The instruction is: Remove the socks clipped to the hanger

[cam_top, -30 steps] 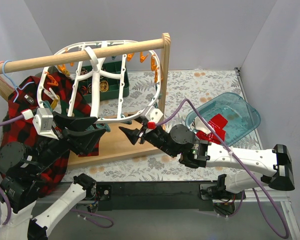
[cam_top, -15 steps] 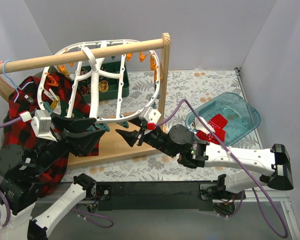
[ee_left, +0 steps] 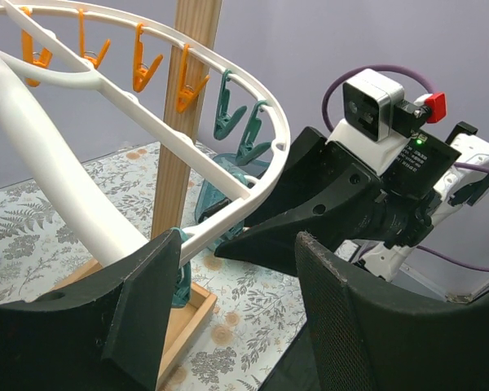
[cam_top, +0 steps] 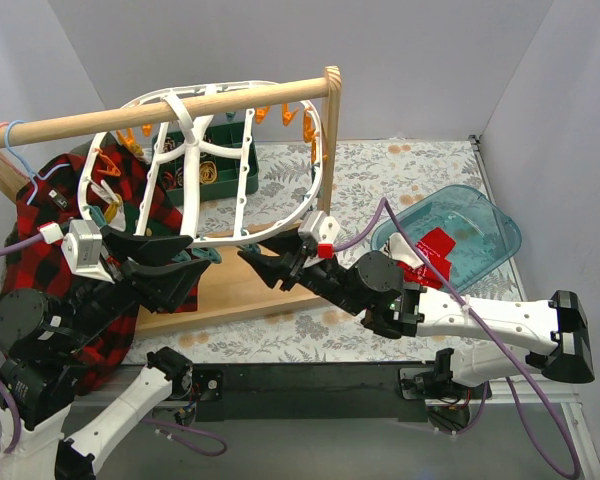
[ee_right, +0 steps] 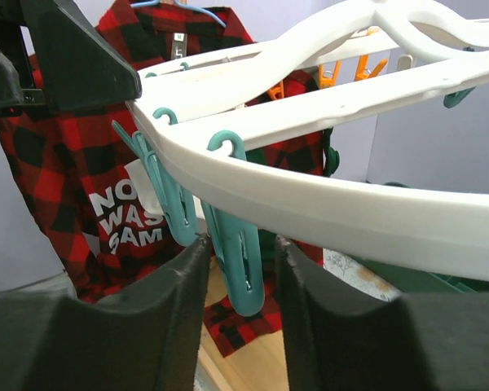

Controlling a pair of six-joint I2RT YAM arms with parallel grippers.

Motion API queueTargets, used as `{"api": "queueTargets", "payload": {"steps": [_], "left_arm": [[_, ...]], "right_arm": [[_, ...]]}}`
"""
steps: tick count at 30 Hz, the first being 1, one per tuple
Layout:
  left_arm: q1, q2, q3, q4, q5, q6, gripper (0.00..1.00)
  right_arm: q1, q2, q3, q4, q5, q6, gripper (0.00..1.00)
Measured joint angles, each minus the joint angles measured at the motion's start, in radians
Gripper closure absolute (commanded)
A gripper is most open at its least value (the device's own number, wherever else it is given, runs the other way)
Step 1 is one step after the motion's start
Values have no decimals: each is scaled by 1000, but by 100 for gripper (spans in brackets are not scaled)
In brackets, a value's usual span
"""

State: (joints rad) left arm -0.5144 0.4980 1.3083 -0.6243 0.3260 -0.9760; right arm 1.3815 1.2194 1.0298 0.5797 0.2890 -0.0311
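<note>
Scene: A white oval hanger (cam_top: 242,185) hangs tilted from a wooden rail (cam_top: 100,117) in the upper centre of the overhead view. Two black-fingered arms reach in at its near rim.
Clips: Orange clips (ee_left: 187,77) line the far rim and teal clips (ee_left: 228,106) the near rim. Those in close view carry nothing.
Left gripper (cam_top: 205,250): At lower left of the overhead view, level with the hanger's near rim. Its jaws stand wide apart and empty. In its own camera the rim runs down behind the finger on the left of the frame.
Right gripper (ee_right: 240,240): At the centre of the overhead view, pointing left under the same rim. Its jaws are apart and straddle one teal clip (ee_right: 236,261). One finger sits at the clip's edge, and a sliver of gap shows on the other side.
Socks: One red sock (cam_top: 435,245) lies in the clear blue bin (cam_top: 490,225) at right, well apart from the hanger. A dark green box (cam_top: 205,172) with coiled bands shows behind the cross bars at upper centre. It stands on the table, and no clip holds it.
Surroundings: A red-and-black plaid shirt (cam_top: 50,215) hangs at the left edge. A leaf-patterned table (cam_top: 400,170) runs beneath, with the stand's wooden base (cam_top: 240,290) under the grippers.
</note>
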Motion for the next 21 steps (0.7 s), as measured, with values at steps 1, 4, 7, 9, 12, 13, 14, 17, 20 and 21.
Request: {"api": "queueTargets", "payload": {"steps": [1,4,7,9,12,13,14,17,20,21], "left_arm": [[0,0,0,0,0,0,44],[0,0,0,0,0,0,44],[0,0,0,0,0,0,44],[0,0,1,-1,0,0,44],[0,-4,8,-3,-8,0,44],[0,-8,12,-3,-13,0,44],[0,-11,16,-3,-18,0,44],[0,-31,28,4,-38,3,44],[0,-49,42,12,-56,8,44],[0,-50,44,14,-58,8,44]], "right_arm": [[0,0,0,6,0,3,67],[0,0,0,18,-1,10,79],[0,0,0,25,-3,20,87],[-5,-1,-6,31,-8,38,89],[-34,-16,-33,33,-37,80,90],[-53,-27,-47,33,-50,97,90],[-76,-40,-63,31,-65,117,90],[-153,-78,-93,13,-124,180,90],[-242,-112,-98,-8,-228,255,89],[-269,-121,-99,-9,-271,283,88]]}}
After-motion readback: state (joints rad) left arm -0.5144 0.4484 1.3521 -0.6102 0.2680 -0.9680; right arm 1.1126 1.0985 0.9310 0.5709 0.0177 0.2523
